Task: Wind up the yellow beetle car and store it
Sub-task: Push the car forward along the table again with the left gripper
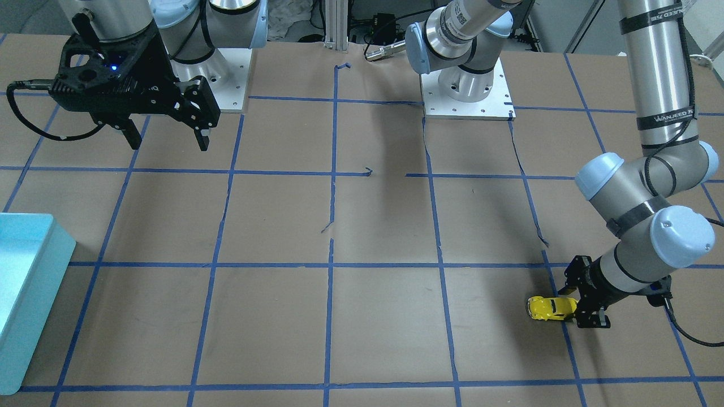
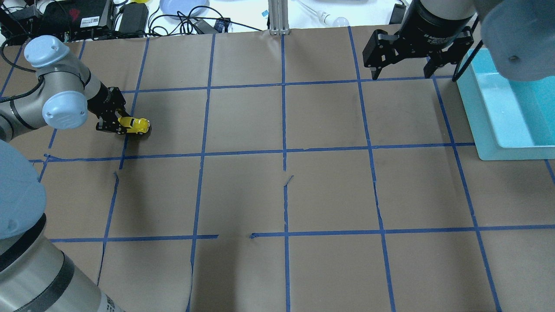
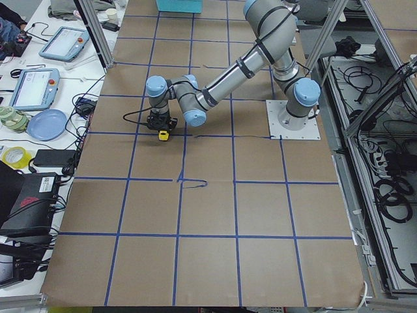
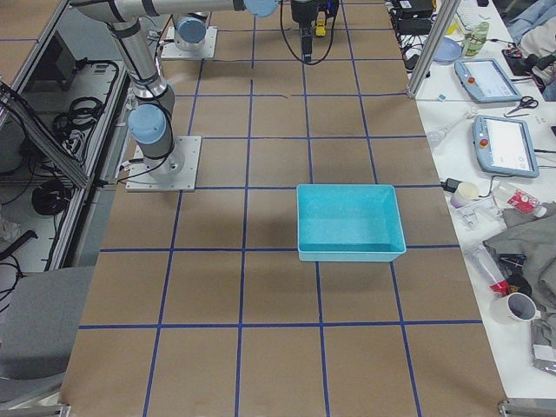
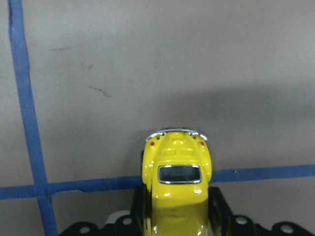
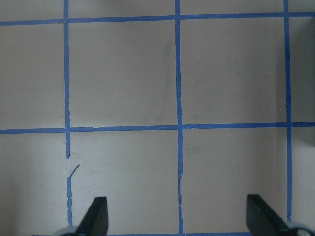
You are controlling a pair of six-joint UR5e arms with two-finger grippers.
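The yellow beetle car rests on the brown table at the robot's far left. It also shows in the overhead view and fills the bottom of the left wrist view. My left gripper is low at the table and half open around the car's sides, its fingers opening; it also shows in the overhead view. My right gripper hangs open and empty above the table on the other side, with its fingertips spread wide.
A turquoise bin stands at the table's right end, also seen in the front view and right view. Blue tape lines grid the brown paper. The arm bases stand at the robot's side.
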